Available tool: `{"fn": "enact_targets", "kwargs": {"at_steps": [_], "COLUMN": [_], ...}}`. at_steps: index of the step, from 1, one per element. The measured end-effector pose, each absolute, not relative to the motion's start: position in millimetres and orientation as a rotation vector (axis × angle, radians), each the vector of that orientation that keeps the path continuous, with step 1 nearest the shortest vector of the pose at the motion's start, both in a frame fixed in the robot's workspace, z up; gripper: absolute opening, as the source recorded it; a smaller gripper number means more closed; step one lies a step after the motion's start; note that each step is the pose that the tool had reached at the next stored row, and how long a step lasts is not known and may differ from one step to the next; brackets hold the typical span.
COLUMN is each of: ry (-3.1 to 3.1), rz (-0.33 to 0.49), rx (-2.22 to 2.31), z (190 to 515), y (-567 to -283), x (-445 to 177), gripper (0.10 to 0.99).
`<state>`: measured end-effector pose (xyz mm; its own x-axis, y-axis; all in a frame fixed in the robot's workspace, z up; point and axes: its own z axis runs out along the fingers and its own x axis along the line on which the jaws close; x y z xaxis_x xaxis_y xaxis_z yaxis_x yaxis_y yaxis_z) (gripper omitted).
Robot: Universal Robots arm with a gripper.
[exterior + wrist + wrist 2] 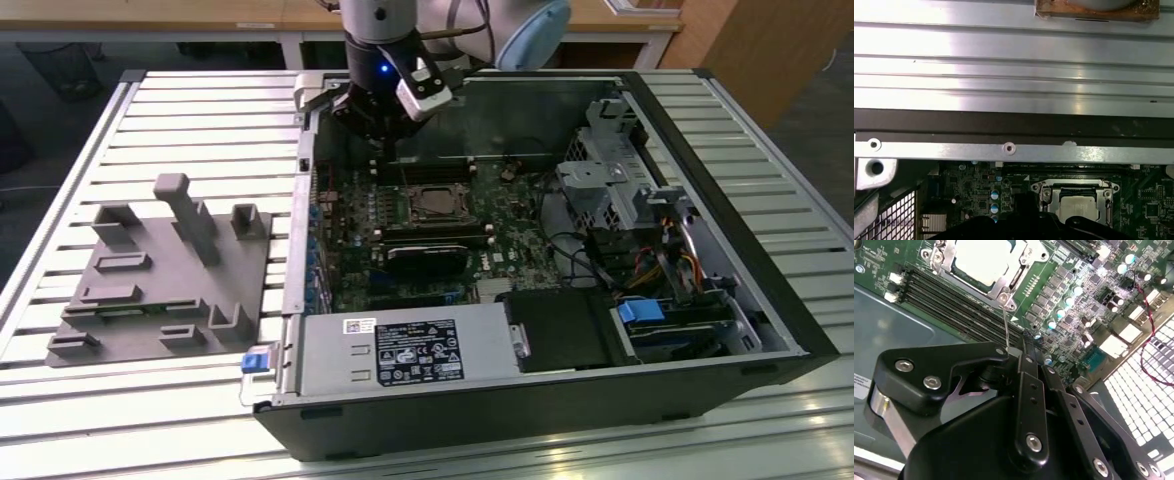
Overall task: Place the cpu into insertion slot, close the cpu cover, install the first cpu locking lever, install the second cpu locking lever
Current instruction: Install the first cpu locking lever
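- While the arm hangs over the far wall of the open computer case (pixel 694 340), the end effector (pixel 384 135) sits just above the motherboard (pixel 400 250), beside the insertion slot (pixel 434 205).
- End effector (pixel 1024 352): fingers pressed together, clenched on a thin wire lever (pixel 1005 322) that rises from the socket's corner, judged to be a cpu locking lever being worked.
- Cpu (pixel 985 257): seated in the slot, its silvery top showing through the window of the cpu cover (pixel 1011 282), which lies flat over it; also seen in the first wrist view (pixel 1079 206).
- Cpu cover (pixel 1076 189): down, so chip placement and cover closing look done.
- Memory slots (pixel 949 300): run alongside the socket, between it and the case wall.
- Grey fixture block (pixel 160 270): on the slatted surface (pixel 174 110), well apart from the socket, outside the case.
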<state>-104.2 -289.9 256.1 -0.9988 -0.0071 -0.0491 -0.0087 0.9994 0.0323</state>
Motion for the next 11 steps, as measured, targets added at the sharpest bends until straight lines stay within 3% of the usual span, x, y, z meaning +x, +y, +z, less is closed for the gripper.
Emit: {"fn": "enact_targets", "kwargs": {"at_steps": [11], "ry": [3.092], "rz": [0.05], "rx": [-0.012], "z": [256.0], "y": [-289.9], "x": [-97.8], "gripper": [0.106]}}
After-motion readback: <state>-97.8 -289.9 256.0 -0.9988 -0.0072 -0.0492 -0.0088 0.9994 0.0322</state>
